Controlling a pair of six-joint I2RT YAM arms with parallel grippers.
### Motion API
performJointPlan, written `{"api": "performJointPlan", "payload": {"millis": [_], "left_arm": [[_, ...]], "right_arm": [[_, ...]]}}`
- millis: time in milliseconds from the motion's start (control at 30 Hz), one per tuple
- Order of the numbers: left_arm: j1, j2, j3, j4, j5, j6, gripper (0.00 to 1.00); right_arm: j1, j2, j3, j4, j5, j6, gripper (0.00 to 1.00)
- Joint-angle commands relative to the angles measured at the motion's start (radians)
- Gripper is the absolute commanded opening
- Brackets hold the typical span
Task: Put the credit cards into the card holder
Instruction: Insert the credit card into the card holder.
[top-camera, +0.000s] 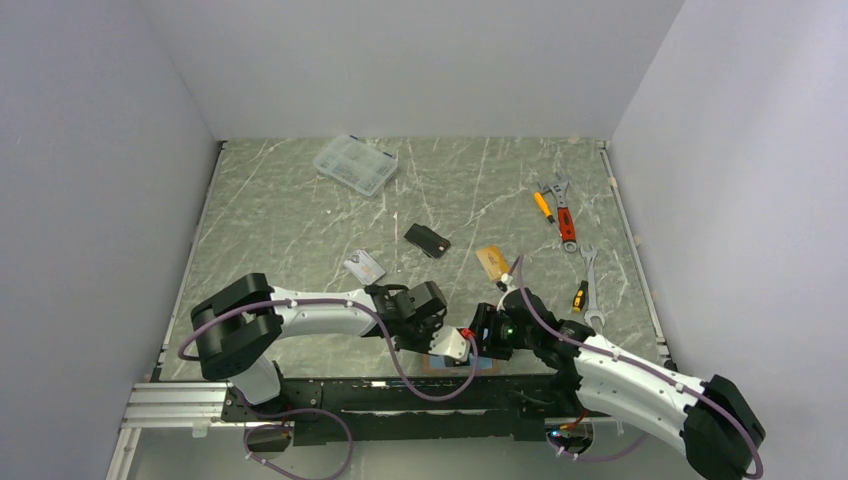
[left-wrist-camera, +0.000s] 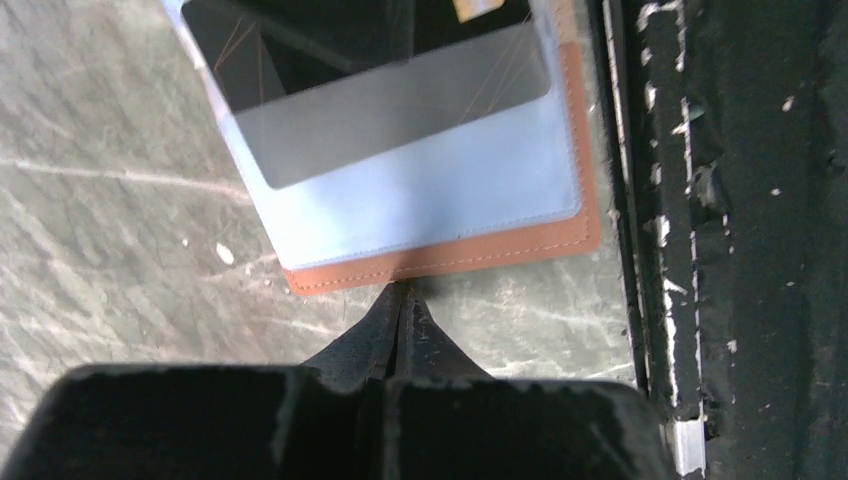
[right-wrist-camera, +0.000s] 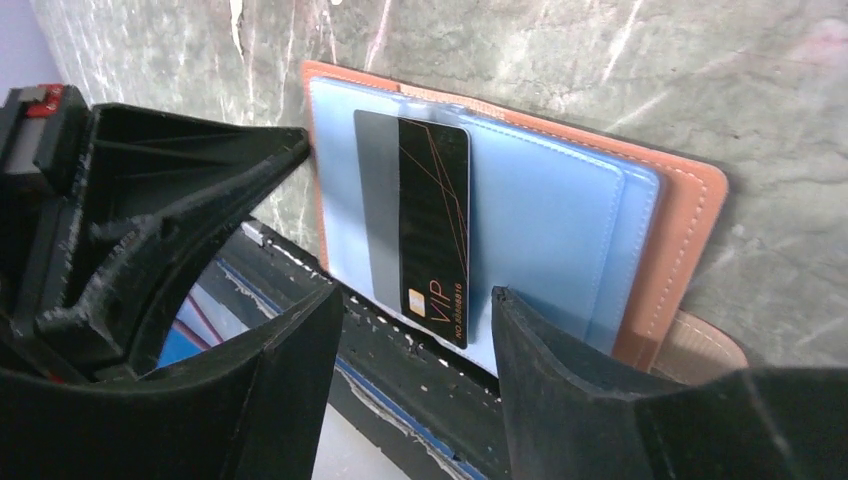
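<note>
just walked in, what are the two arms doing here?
Both arms meet over the card holder, lying open at the near edge of the table. A black card lies on its blue lining; whether it is fully tucked in is unclear. The right hand is open, fingers either side of that card's near end. The left hand is shut, tips at the holder's brown rim. A silver card, an orange-gold card and a dark card-sized piece lie on the table.

Four credit cards: a silver-grey card (top-camera: 364, 265), a black card (top-camera: 427, 240) and an orange-gold card (top-camera: 491, 261) loose on the bench (top-camera: 280, 230), and a VIP card (right-wrist-camera: 435, 235) in the one card holder (right-wrist-camera: 690, 220). At two o'clock there are two screwdrivers (top-camera: 543, 206) (top-camera: 580, 295) and at least two wrenches (top-camera: 567, 225) (top-camera: 590, 270). At eleven there is one clear box (top-camera: 355, 165).
</note>
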Motion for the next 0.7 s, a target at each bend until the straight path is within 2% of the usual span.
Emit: {"api": "performJointPlan", "payload": {"millis": [0,167,367,567,667], "left_arm": [[0.049,-0.071,-0.015,0.008,0.022,-0.034,0.0],[0.114,-0.098,-0.012,-0.007,0.078,-0.051,0.0],[0.116,-0.113,-0.029,0.009,0.112,-0.06,0.0],[0.085,-0.108,-0.063,0.034,0.129,-0.044,0.0],[0.062,-0.11,-0.087,0.054,0.124,-0.05,0.0]], "right_arm": [[0.012,-0.059,-0.006,-0.114,0.09,0.026,0.6],[0.031,-0.048,0.023,-0.127,0.111,0.02,0.6],[0.086,0.062,0.045,-0.029,0.113,0.038,0.59],[0.12,0.123,0.042,0.053,0.113,0.075,0.43],[0.129,0.142,0.049,0.081,0.105,0.074,0.4]]}}
